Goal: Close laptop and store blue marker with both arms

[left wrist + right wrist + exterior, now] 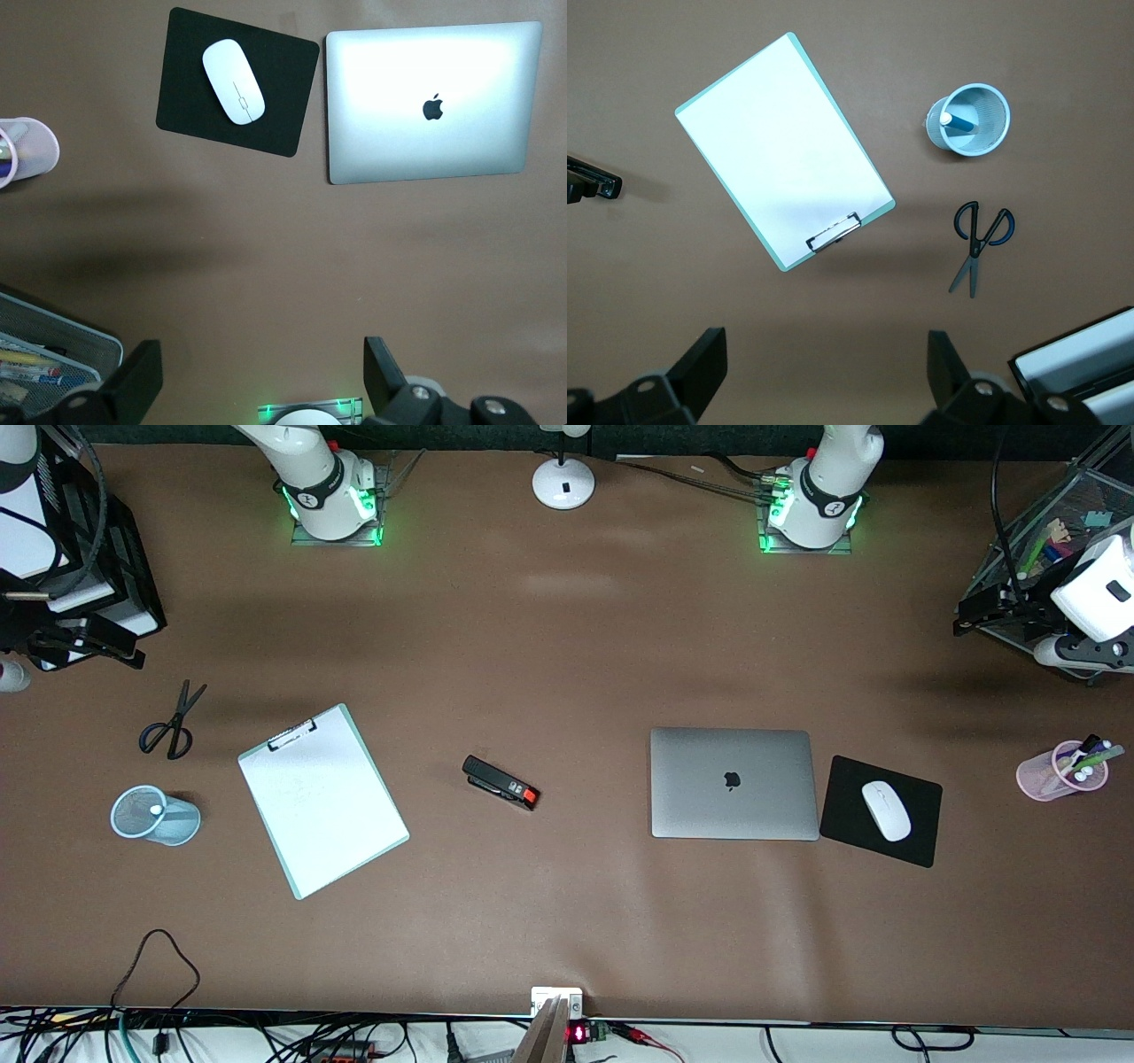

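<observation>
The silver-grey laptop (709,806) lies shut on the table with its apple logo up, toward the left arm's end; it also shows in the left wrist view (390,124). The blue marker (157,810) stands white end up in a light-blue mesh cup (182,824) toward the right arm's end; the right wrist view shows the marker (957,122) in the cup (997,119). My left gripper (979,611) is open and empty, held high over the left arm's end of the table (261,367). My right gripper (84,646) is open and empty, high over the right arm's end (824,363).
A black mouse pad (912,833) with a white mouse (886,810) lies beside the laptop. A pink cup of pens (1054,772) and a wire desk organiser (1054,522) stand at the left arm's end. A black stapler (500,782), a clipboard (323,802) and scissors (170,726) lie toward the right arm's end.
</observation>
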